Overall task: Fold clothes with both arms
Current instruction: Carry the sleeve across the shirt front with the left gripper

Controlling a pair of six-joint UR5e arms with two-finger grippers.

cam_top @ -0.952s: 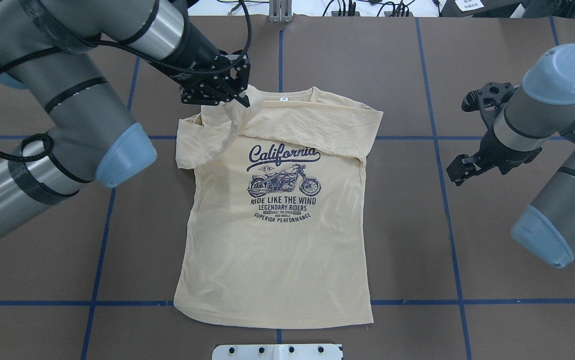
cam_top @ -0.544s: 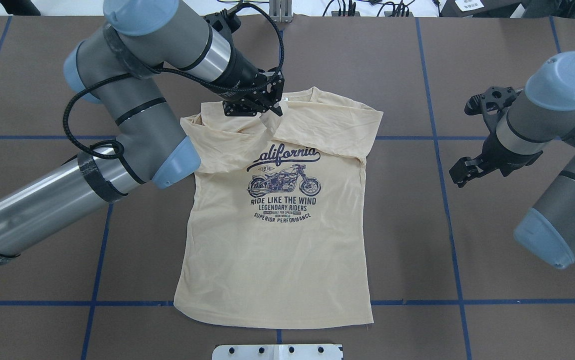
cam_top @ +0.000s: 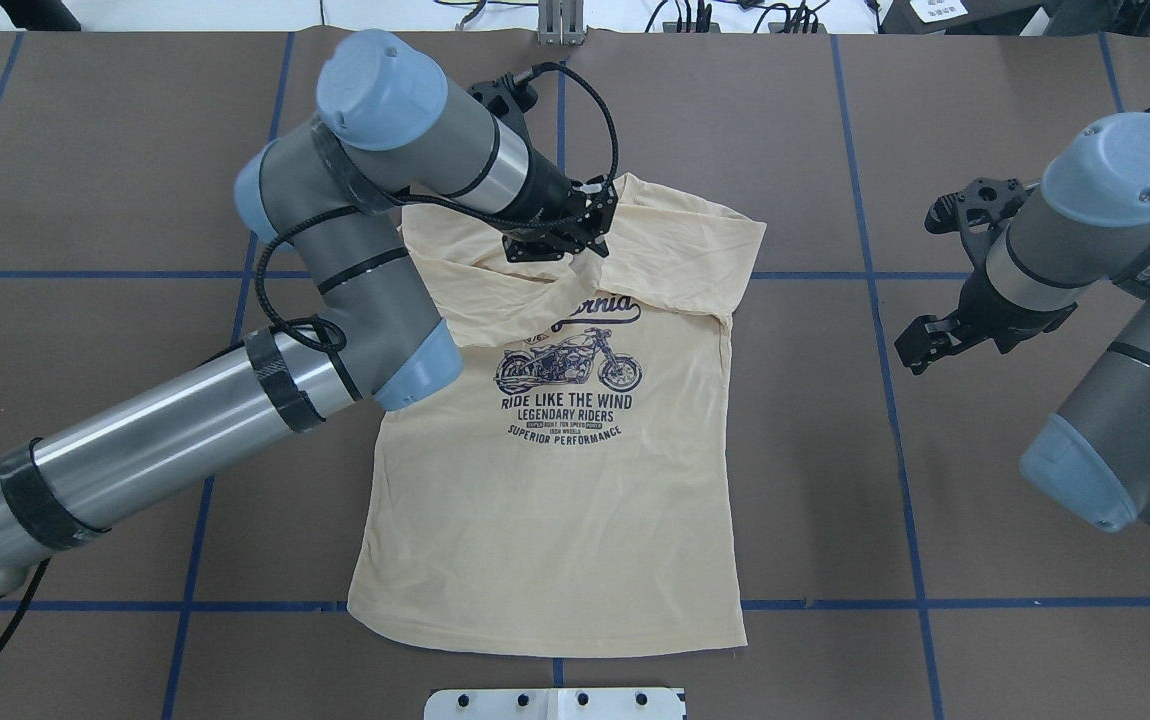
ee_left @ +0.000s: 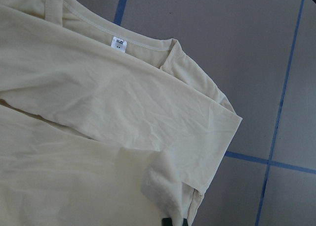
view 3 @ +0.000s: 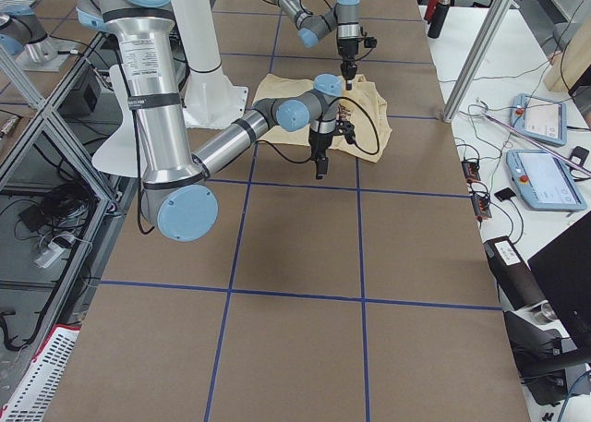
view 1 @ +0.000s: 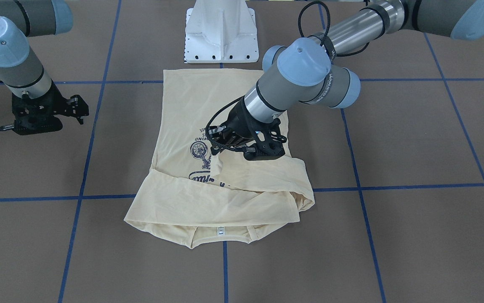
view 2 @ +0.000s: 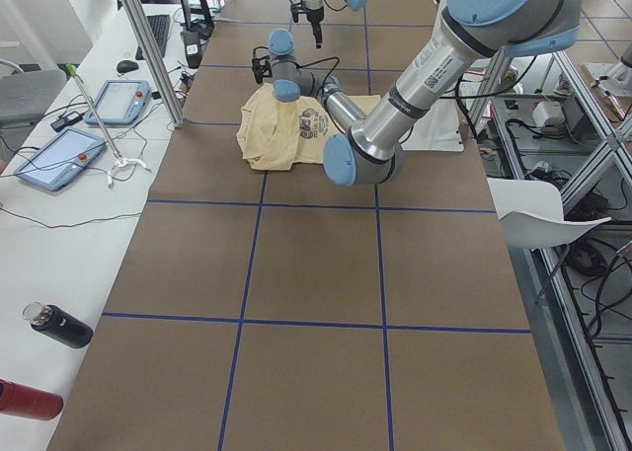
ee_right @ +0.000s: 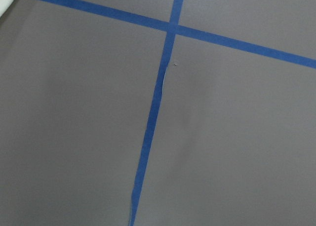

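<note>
Elbow (cam_top: 415, 362) bent, left fingers (cam_top: 593, 243) pinch shirt (cam_top: 555, 500); right fingers (cam_top: 915, 345) hover, state unclear.

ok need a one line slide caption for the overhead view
Left gripper holds the shirt by one sleeve, folded over the print; right gripper hovers open to the side

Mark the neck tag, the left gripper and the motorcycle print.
Neck tag (ee_left: 118, 43): left wrist view, middle of the white label.
Left gripper (cam_top: 595, 243): overhead view, between its fingertips.
Motorcycle print (cam_top: 567, 368): overhead view, middle of the bike.
</note>
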